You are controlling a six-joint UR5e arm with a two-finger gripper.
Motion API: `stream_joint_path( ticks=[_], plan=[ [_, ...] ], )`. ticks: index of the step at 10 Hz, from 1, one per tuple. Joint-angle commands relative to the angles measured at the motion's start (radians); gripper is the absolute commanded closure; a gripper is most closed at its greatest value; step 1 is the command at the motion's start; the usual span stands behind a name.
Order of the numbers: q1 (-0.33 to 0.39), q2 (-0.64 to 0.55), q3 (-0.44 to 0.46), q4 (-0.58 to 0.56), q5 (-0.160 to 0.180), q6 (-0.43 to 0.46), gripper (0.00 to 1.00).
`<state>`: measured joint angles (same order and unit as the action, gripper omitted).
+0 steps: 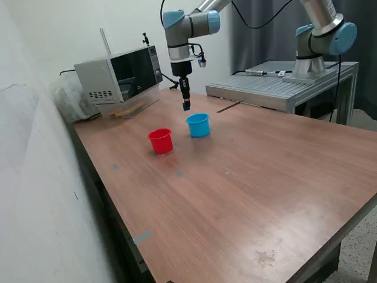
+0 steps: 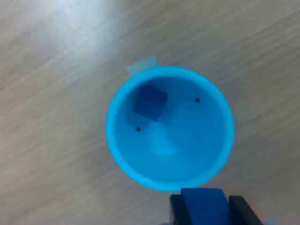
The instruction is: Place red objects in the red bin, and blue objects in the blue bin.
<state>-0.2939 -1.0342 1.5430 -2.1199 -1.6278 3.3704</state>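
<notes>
Table: a long wooden table (image 1: 247,194) with a reddish-brown grain, matte, with a few pale scuffs and bits of grey tape on its top.
Room: a white wall runs along the exterior view's left; a grey microwave (image 1: 121,76) sits at the table's far corner, and a grey metal platform (image 1: 277,88) stands behind the far edge.
Open space: most of the near half of the table is bare wood; the two cups stand together toward the far end, well away from every edge.
Blue cup: a small light blue plastic cup (image 1: 198,125), tapered, smooth, with a round rim, upright on the wood just beside the red cup.
Red cup: a small red plastic cup (image 1: 161,141), same shape and size, upright, on the exterior view's left of the blue one.
Cube in cup: the wrist view looks straight down into the blue cup (image 2: 168,127), where one dark blue cube (image 2: 150,103) lies on the bottom near the wall.
Gripper: the gripper (image 1: 186,106) points straight down, above the table just behind the blue cup; its two black fingers (image 2: 243,208) are clamped on a second dark blue cube (image 2: 202,202), held between them just outside the cup's rim in the wrist view.
Arm: a silver and light blue arm (image 1: 188,26) reaches in from above.
</notes>
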Motion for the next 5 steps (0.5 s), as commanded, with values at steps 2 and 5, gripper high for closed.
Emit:
stream_joint_path(
  ticks=[2,5],
  plan=[
    [-0.008,-0.006,0.060,0.000,-0.001,-0.013,1.00],
    [-0.008,-0.006,0.072,-0.005,0.000,-0.013,1.00]
  ],
)
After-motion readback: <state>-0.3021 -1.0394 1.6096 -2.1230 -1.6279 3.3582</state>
